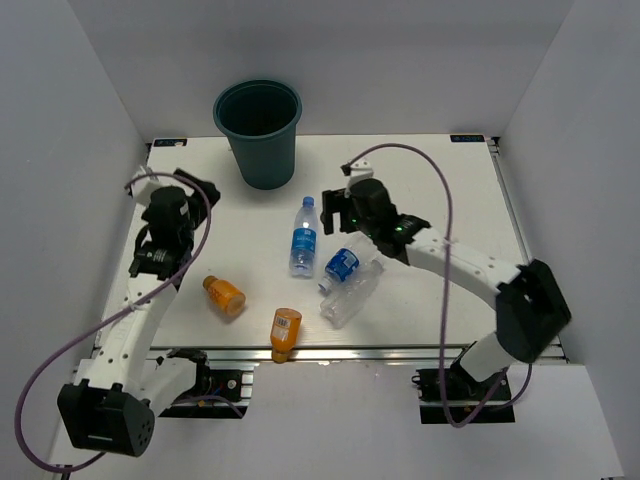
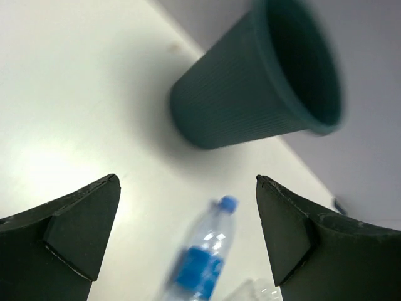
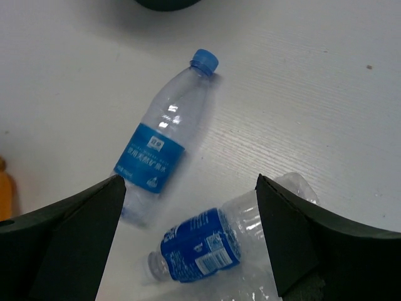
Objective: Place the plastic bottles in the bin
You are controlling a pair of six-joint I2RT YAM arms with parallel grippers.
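The dark teal bin [image 1: 258, 130] stands at the back of the table; it also shows in the left wrist view [image 2: 263, 81]. A clear bottle with a light blue label [image 1: 303, 238] lies mid-table, also seen in both wrist views [image 2: 203, 257] [image 3: 166, 138]. A bottle with a darker blue label [image 1: 342, 265] [image 3: 203, 248] lies against a plain clear bottle [image 1: 350, 298]. Two orange bottles [image 1: 224, 295] [image 1: 285, 333] lie near the front. My left gripper [image 1: 195, 188] [image 2: 187, 180] is open and empty, left of the bin. My right gripper [image 1: 335, 210] [image 3: 188, 179] is open and empty above the blue-label bottles.
The table [image 1: 450, 190] has a metal rail along its front edge, and one orange bottle lies right at it. White walls close in the left, right and back sides. Purple cables loop off both arms.
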